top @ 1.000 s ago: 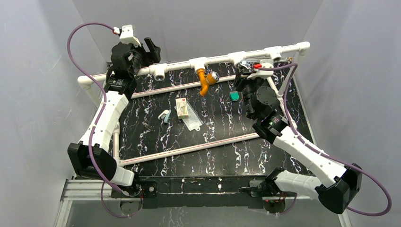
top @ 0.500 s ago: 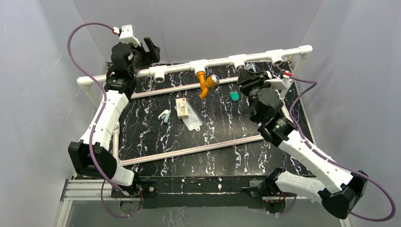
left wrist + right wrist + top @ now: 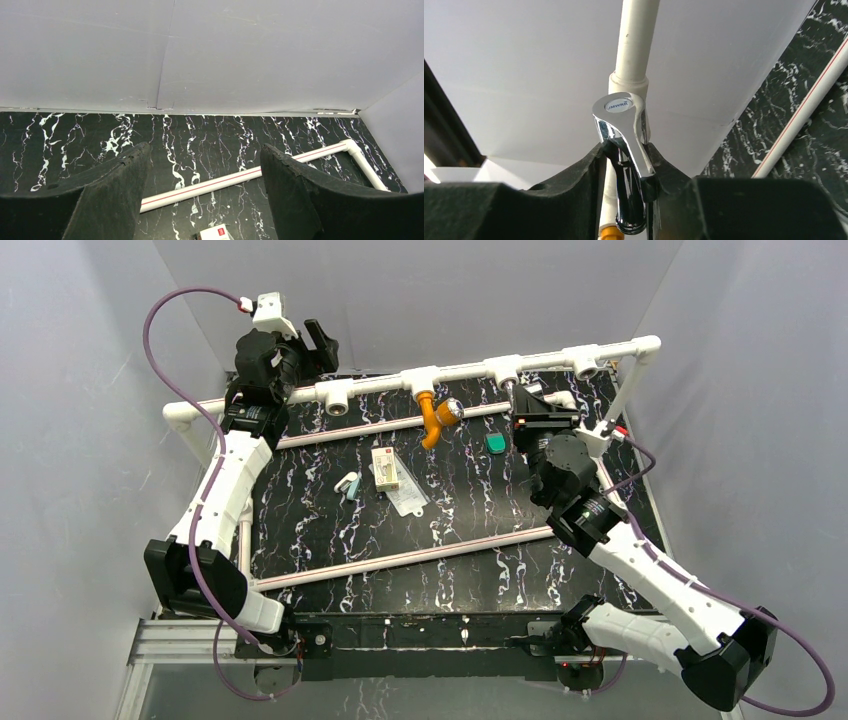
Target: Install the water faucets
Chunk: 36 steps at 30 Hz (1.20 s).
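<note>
Two faucets at the table's (image 3: 470,490) far edge. Left end effector (image 3: 205,148) gaped wide and empty near the far-left corner. Orange faucet (image 3: 433,415) hung from the white pipe's (image 3: 465,367) middle tee (image 3: 420,373). Right end effector (image 3: 625,150) pinched the chrome faucet (image 3: 624,125) close to the next tee (image 3: 505,368). The slick chrome could have twisted in that narrow grip, spoiling alignment.

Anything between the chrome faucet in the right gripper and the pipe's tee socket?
Nothing visible. The right gripper holds the chrome faucet with its end in the white pipe's tee socket; the orange faucet hangs off to its side.
</note>
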Each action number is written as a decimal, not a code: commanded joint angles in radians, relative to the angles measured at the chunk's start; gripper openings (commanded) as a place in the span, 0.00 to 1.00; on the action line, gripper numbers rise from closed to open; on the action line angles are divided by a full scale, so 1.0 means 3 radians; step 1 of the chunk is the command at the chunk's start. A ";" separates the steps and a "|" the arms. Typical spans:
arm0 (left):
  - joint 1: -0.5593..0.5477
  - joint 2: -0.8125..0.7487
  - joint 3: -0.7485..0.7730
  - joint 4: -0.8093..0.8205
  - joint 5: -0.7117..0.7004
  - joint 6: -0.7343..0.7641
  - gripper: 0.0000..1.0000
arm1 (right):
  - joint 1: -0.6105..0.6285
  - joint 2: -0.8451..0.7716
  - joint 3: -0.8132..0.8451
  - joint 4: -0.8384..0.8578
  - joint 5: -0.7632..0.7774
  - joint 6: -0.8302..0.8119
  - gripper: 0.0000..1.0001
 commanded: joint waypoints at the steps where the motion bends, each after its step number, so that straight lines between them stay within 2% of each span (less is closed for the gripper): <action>1: 0.0029 0.0360 -0.0376 -0.0923 -0.0004 0.0032 0.77 | 0.0034 -0.0004 -0.0165 -0.0077 -0.0222 0.0656 0.01; 7: 0.0030 0.0346 -0.0376 -0.0922 -0.0004 0.0028 0.77 | 0.0029 0.0053 -0.0215 -0.0028 -0.0306 0.0809 0.01; 8: 0.0030 0.0345 -0.0375 -0.0924 -0.0004 0.0028 0.77 | 0.0030 0.0059 -0.0208 -0.0036 -0.0314 0.0786 0.04; 10: 0.0032 0.0346 -0.0376 -0.0924 -0.0004 0.0033 0.77 | 0.0029 0.0043 -0.0199 -0.0057 -0.0308 0.0695 0.14; 13: 0.0034 0.0346 -0.0374 -0.0924 -0.0004 0.0030 0.77 | 0.0032 -0.0043 -0.0221 -0.0094 -0.0322 0.0566 0.23; 18: 0.0029 0.0353 -0.0375 -0.0924 -0.0004 0.0028 0.77 | 0.0029 -0.0207 -0.0284 -0.0025 -0.0377 0.0260 0.55; 22: 0.0032 0.0354 -0.0376 -0.0924 -0.0004 0.0027 0.77 | 0.0030 -0.0339 -0.0321 -0.0039 -0.0421 0.0054 0.71; 29: 0.0030 0.0354 -0.0376 -0.0925 -0.0004 0.0028 0.77 | 0.0029 -0.0624 -0.0270 -0.0366 -0.0465 -0.0384 0.77; 36: 0.0033 0.0371 -0.0375 -0.0924 -0.0004 0.0018 0.78 | 0.0029 -0.0694 0.0106 -0.0845 -0.0707 -0.1348 0.81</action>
